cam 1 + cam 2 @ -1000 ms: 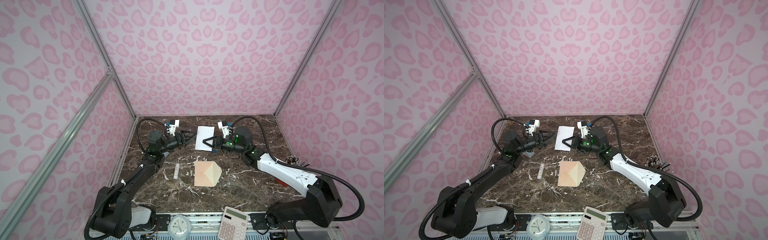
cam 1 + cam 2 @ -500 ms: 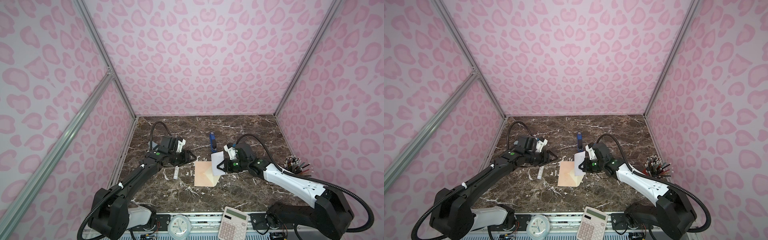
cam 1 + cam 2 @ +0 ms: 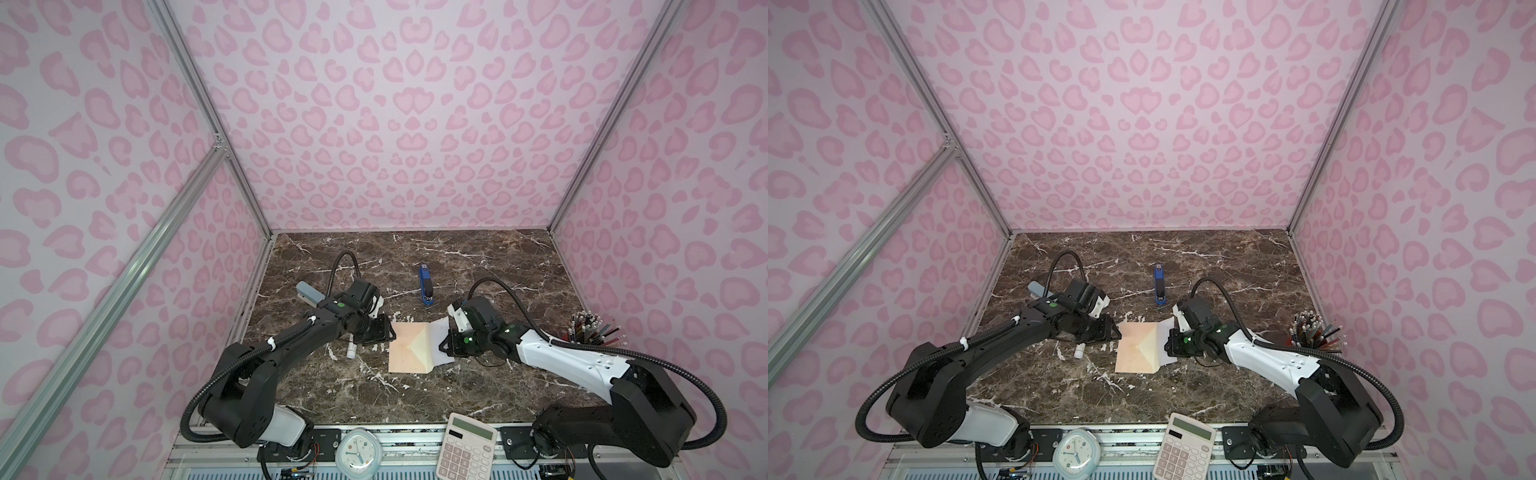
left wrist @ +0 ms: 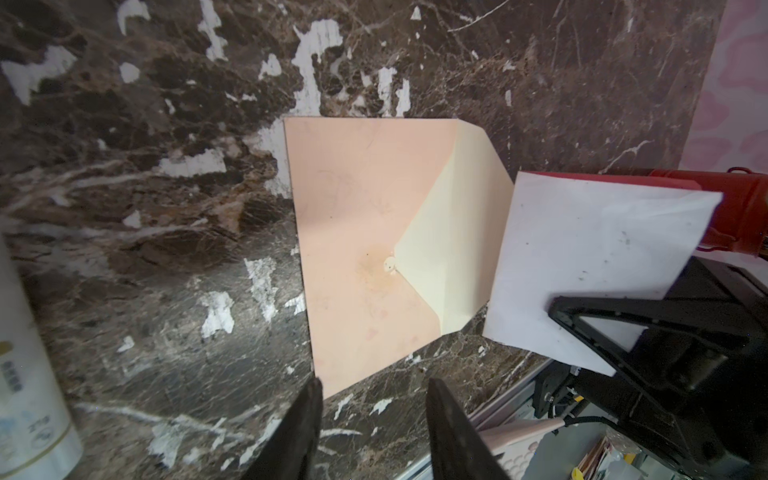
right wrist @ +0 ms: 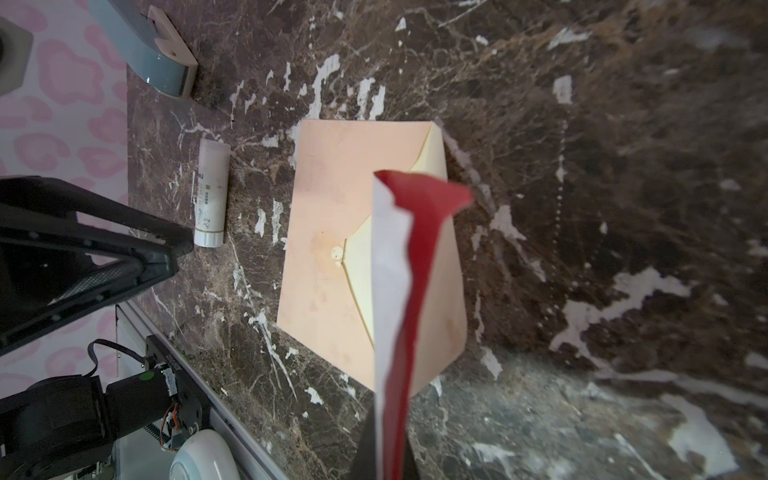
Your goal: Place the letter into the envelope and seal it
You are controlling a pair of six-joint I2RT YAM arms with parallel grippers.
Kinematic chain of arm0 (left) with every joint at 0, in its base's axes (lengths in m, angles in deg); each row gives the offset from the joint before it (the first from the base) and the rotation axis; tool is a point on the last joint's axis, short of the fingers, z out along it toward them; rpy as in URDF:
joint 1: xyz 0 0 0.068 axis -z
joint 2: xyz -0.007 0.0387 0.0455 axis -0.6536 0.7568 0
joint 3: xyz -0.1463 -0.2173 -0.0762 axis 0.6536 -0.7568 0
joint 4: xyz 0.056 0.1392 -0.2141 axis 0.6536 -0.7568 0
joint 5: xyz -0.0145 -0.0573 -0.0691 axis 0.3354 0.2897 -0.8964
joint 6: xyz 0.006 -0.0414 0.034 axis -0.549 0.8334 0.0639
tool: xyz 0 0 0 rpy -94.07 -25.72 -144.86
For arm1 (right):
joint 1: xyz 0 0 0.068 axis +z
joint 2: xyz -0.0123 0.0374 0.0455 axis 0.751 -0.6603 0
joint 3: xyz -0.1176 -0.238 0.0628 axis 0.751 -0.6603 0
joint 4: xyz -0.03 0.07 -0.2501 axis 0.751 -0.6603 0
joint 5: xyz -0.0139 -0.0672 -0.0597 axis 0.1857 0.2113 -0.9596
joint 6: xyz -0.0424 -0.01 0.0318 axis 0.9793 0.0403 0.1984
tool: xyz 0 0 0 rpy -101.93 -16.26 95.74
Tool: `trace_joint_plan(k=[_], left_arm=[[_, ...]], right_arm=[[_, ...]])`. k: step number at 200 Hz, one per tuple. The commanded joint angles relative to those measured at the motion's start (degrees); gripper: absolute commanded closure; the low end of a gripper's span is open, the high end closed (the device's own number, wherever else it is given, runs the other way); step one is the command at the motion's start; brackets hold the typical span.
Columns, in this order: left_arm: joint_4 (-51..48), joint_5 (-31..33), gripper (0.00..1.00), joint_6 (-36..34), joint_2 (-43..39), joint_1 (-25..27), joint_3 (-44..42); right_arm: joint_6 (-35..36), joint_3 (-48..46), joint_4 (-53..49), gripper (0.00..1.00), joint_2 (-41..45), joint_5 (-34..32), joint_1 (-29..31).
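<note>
On the marble table the envelope lies flat mid-table, unmoved, flap open to the right. The letter has come from the far side to that flap's right edge, pinched tight in my right gripper. My left gripper, jaws narrowed but apart and empty, has closed in on the envelope's left edge.

**Desk:** What's the count for the caption?

**Photographer:** One envelope, which I'll use as the marker for everything else. One letter at its right edge. One glue stick just left of it. One blue stapler behind it. One grey desk tool behind it and to the left.

**Desk:** And nearer the camera?

**Photographer:** One clock and one calculator. One cup of pencils sits well right of the envelope, too crowded to count. Two robot arms: left arm, right arm. One marble table.
</note>
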Motion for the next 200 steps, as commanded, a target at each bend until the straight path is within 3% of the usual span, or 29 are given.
trace_joint_plan(k=[1,53,70,200], left_arm=[[-1.53,2.19,0.59,-1.06,2.63,0.75,1.72],[-0.26,1.91,0.62,-1.15,8.77,1.12,3.54],[-0.58,2.22,0.68,-1.63,10.12,1.12,4.52],[-0.59,1.82,0.77,-3.96,16.63,0.2,5.68]], right_arm=[[0.78,-0.45,1.34,0.99,-0.99,-1.81,0.16],[0.7,-0.32,1.25,1.0,-3.2,-1.83,0.14],[0.74,0.02,1.11,1.0,-3.82,-1.58,0.15],[-1.34,2.2,1.09,1.0,-8.78,2.73,-1.86]])
